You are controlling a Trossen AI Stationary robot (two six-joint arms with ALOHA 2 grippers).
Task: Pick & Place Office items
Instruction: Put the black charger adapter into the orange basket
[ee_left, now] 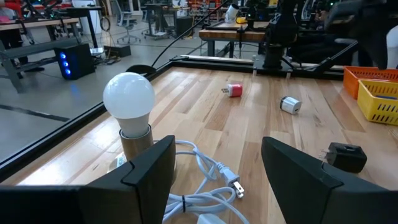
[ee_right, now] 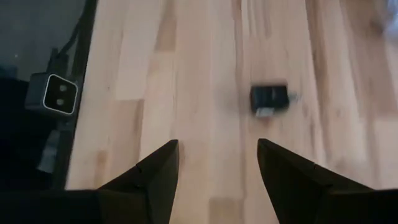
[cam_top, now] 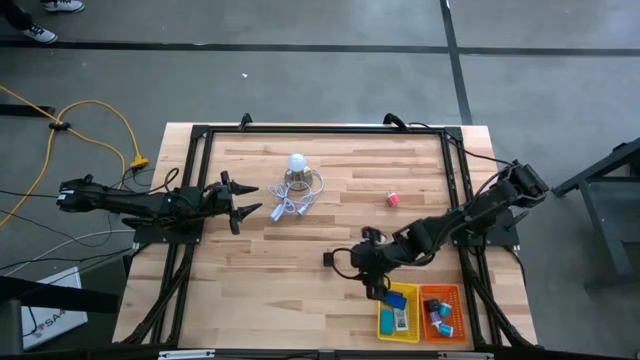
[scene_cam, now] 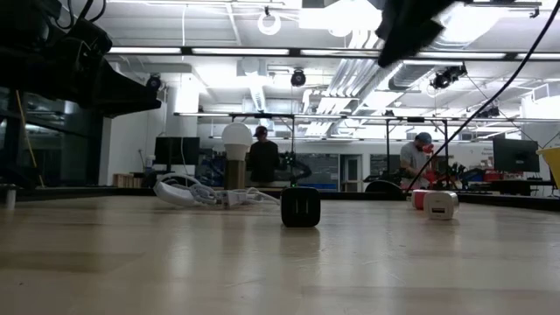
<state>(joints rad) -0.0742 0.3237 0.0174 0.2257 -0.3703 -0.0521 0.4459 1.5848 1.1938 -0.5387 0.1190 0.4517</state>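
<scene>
Trays of yellow mesh and orange mesh are sitting at the near right corner of the wooden counter, seemingly as drop points, already holding small blue and white pieces. From above, the right tool is hovering beside the yellow tray, near a small black block; the left tool is waiting by the white bulb with looped cord. At counter level, the black block is lying alone. Both wrist views are showing wide-spread, empty fingers; a pink cube is lying well apart.
</scene>
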